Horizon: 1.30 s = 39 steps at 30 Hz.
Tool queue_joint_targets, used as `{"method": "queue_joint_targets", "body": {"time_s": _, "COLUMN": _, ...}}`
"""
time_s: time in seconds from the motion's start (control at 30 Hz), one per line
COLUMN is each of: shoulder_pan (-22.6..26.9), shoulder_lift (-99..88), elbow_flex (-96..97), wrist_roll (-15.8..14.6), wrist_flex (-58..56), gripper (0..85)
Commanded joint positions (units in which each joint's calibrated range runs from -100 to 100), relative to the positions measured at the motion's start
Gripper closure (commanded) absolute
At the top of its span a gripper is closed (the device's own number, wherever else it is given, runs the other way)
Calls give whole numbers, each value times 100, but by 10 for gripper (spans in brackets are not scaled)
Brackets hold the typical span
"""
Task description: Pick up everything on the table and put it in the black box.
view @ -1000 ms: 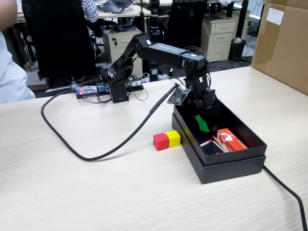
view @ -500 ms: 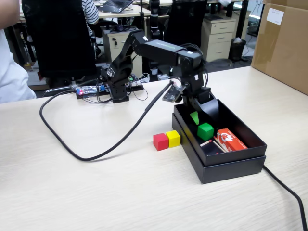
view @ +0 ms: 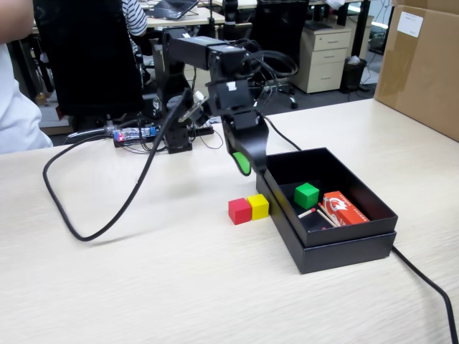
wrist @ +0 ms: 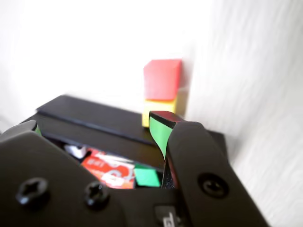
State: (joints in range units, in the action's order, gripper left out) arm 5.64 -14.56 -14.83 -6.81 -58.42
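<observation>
The green cube [view: 306, 195] [wrist: 147, 177] lies inside the black box [view: 337, 247] [wrist: 90, 113], near its middle. The red cube [view: 239, 211] [wrist: 162, 78] and the yellow cube [view: 258, 206] [wrist: 158, 109] sit touching each other on the table [view: 143, 287], just left of the box in the fixed view. My gripper [view: 251, 166] [wrist: 97, 125] hangs above the box's left rim, over the table beside the two cubes. It is open, with nothing between its green-padded fingers [wrist: 160, 132].
An orange-red matchbox [view: 344, 208] [wrist: 109, 168] and loose matchsticks [view: 315, 213] lie in the box. A black cable [view: 107, 218] loops across the table's left. Another cable [view: 430, 287] runs off front right. A brown carton [view: 423, 64] stands at the back right.
The green cube dropped from the gripper into the box. The arm then lifted and swung left, out of the box to its left rim, dragging the cable loop with it.
</observation>
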Motion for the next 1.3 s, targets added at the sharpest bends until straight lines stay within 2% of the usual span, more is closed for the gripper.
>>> {"method": "queue_joint_targets", "body": {"time_s": 0.0, "shoulder_pan": -24, "shoulder_lift": -248, "elbow_flex": 151, "wrist_roll": 63, "wrist_flex": -37, "gripper": 384}}
{"method": "queue_joint_targets", "body": {"time_s": 0.27, "shoulder_pan": 44, "shoulder_lift": 429, "elbow_flex": 640, "wrist_roll": 15, "wrist_flex": -37, "gripper": 372}}
{"method": "queue_joint_targets", "body": {"time_s": 0.9, "shoulder_pan": -29, "shoulder_lift": 1955, "elbow_flex": 96, "wrist_roll": 44, "wrist_flex": -28, "gripper": 387}}
{"method": "queue_joint_targets", "body": {"time_s": 0.97, "shoulder_pan": -34, "shoulder_lift": 2070, "elbow_flex": 6, "wrist_roll": 44, "wrist_flex": -28, "gripper": 430}}
{"method": "queue_joint_targets", "body": {"time_s": 1.03, "shoulder_pan": -39, "shoulder_lift": 2162, "elbow_flex": -49, "wrist_roll": 49, "wrist_flex": -28, "gripper": 436}}
{"method": "queue_joint_targets", "body": {"time_s": 1.27, "shoulder_pan": -107, "shoulder_lift": 2242, "elbow_flex": -76, "wrist_roll": 24, "wrist_flex": 41, "gripper": 658}}
